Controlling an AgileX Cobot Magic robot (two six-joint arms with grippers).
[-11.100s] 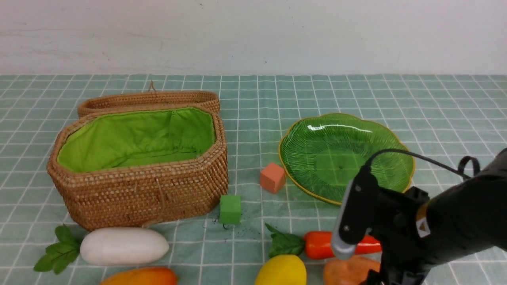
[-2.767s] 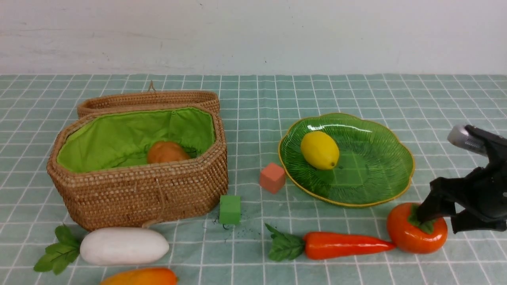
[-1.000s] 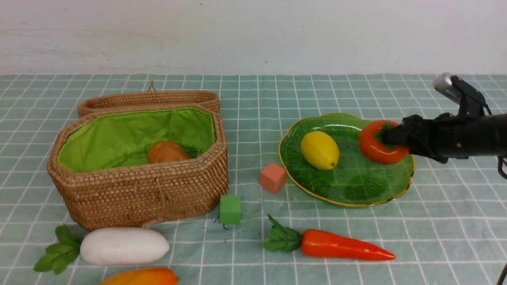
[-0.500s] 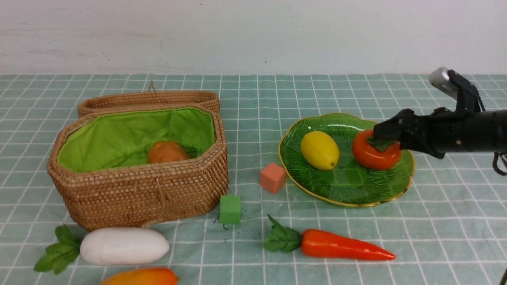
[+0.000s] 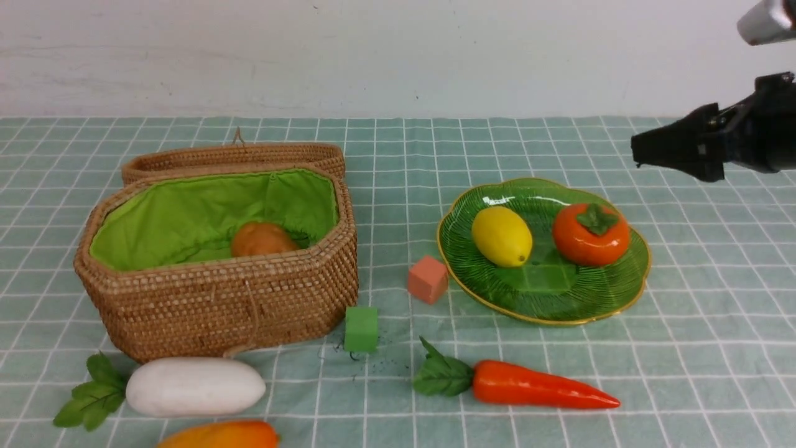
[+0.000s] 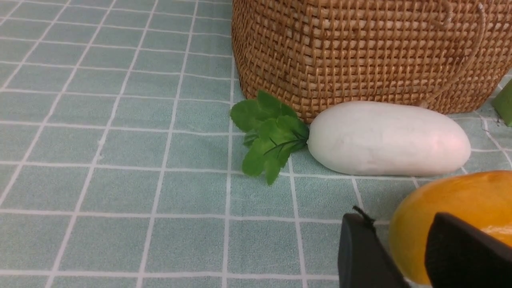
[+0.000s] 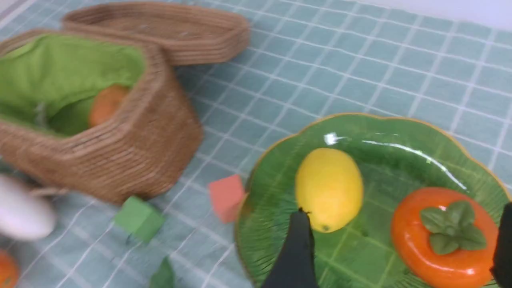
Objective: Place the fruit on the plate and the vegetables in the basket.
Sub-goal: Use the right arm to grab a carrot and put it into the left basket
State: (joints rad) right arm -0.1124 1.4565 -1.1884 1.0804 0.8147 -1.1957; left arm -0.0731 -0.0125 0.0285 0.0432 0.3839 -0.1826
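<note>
Now Two Fruits Sit on the Plate, One Vegetable in the Basket

On the green glass plate (image 5: pixel 559 302) the yellow lemon (image 5: pixel 501 236) and the persimmon (image 5: pixel 589 235) lie side by side with a small gap between them, the persimmon's leafy cap facing up. The right gripper (image 5: pixel 642 152) hangs in the air above the plate's far right edge. Its jaws stand wide apart and hold nothing.

The wicker basket (image 5: pixel 230 305) is uncovered, its lid (image 5: pixel 236 155) lying just behind it. The brown potato (image 5: pixel 261 239) rests inside on the green lining. The white radish (image 5: pixel 194 386) lies on the checked tablecloth (image 5: pixel 684 348) right in front of the basket, leaves pointing left. The carrot (image 5: pixel 535 392) lies on the cloth in front of the plate, leaves toward the basket.

The mango (image 6: pixel 452 196) lies on the cloth nearest the robot, just beside the radish. The left gripper (image 6: pixel 400 240) is near the mango, but whether its fingers press on it cannot be told.

A salmon cube (image 5: pixel 428 279) sits just beside the plate's left rim, and a green cube (image 5: pixel 361 329) stands near the basket's front right corner.
</note>
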